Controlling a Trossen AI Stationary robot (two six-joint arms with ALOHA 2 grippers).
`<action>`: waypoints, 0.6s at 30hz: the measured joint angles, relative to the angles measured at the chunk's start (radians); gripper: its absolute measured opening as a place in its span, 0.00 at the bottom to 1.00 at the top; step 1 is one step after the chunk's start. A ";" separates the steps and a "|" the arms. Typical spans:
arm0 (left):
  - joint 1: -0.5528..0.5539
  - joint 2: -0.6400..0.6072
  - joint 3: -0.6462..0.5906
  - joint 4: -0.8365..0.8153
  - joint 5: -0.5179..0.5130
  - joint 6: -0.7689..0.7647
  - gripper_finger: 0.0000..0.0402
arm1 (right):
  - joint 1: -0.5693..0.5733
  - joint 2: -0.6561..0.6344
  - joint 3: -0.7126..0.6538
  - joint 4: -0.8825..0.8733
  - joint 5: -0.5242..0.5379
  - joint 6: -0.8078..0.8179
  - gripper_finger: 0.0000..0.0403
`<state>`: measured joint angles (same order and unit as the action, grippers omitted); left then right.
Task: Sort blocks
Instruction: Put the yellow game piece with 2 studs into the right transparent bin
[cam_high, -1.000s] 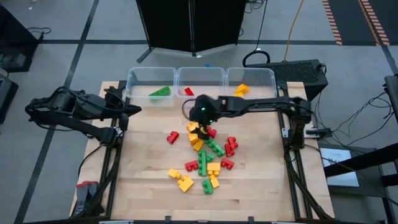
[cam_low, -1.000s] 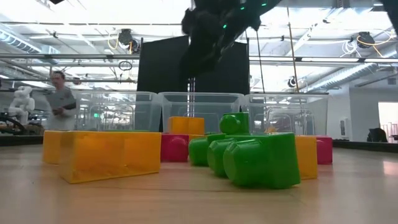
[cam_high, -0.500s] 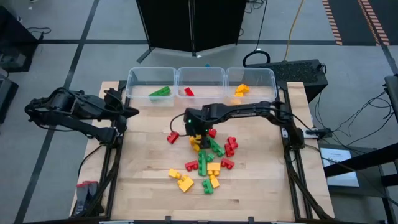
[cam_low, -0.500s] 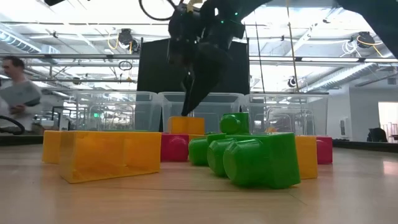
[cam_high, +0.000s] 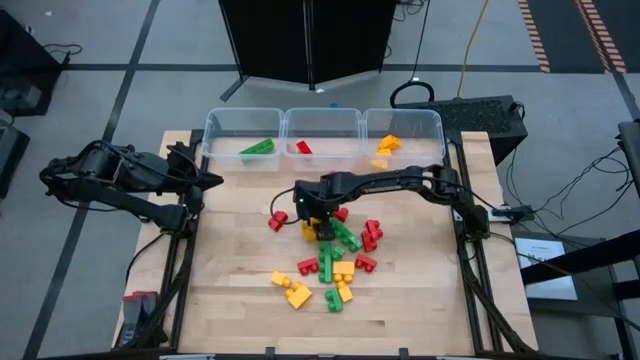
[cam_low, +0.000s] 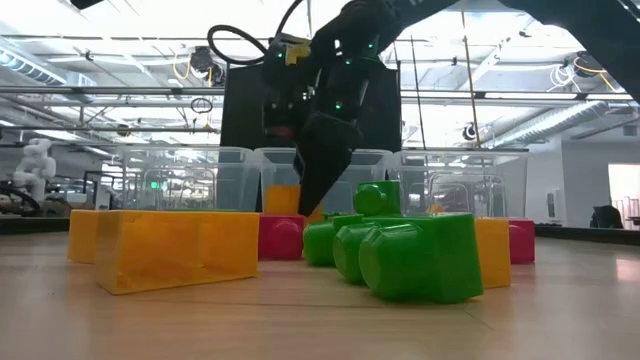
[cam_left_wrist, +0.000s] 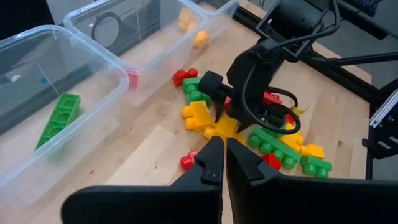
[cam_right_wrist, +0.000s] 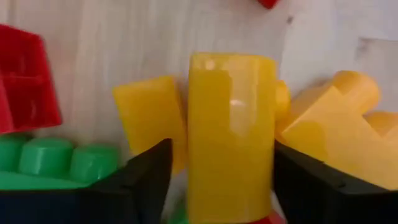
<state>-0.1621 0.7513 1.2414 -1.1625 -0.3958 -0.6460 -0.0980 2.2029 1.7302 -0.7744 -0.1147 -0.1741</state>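
Red, green and yellow blocks (cam_high: 340, 250) lie in a loose pile on the wooden table. My right gripper (cam_high: 312, 213) stands open at the pile's far end, pointing steeply down. Its fingers stand on either side of a yellow block (cam_right_wrist: 231, 137), which also shows in the low view (cam_low: 283, 200). My left gripper (cam_left_wrist: 221, 155) is shut on nothing and hovers over the table's left edge (cam_high: 205, 178). My right gripper comes at the yellow block from above, one finger (cam_right_wrist: 149, 180) on each long side. A gap shows at that finger. Whether the other finger (cam_right_wrist: 311, 183) touches the block's side (cam_right_wrist: 270, 124) I cannot tell. The block rests among the pile.
Three clear bins stand in a row along the far edge: the left one (cam_high: 212, 128) holds a green block (cam_high: 257, 148), the middle one (cam_high: 322, 118) a red block (cam_high: 304, 147), the right one (cam_high: 436, 125) yellow blocks (cam_high: 387, 145). Bare wood lies left of the pile.
My right gripper has come down almost straight onto the far end of the pile, tipping to point more steeply down. The blocks have kept their places.
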 joint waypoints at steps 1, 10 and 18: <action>0.000 0.000 0.000 0.000 0.000 0.000 0.00 | 0.000 -0.001 0.000 0.000 0.004 0.008 0.53; 0.000 0.000 0.000 0.000 0.004 0.000 0.00 | 0.013 -0.002 0.010 -0.023 0.012 0.058 0.36; 0.000 0.000 0.000 0.000 0.025 0.000 0.00 | 0.022 0.002 0.158 -0.119 0.005 0.058 0.36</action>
<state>-0.1619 0.7513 1.2413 -1.1622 -0.3710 -0.6460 -0.0763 2.2051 1.8885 -0.8933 -0.1101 -0.1158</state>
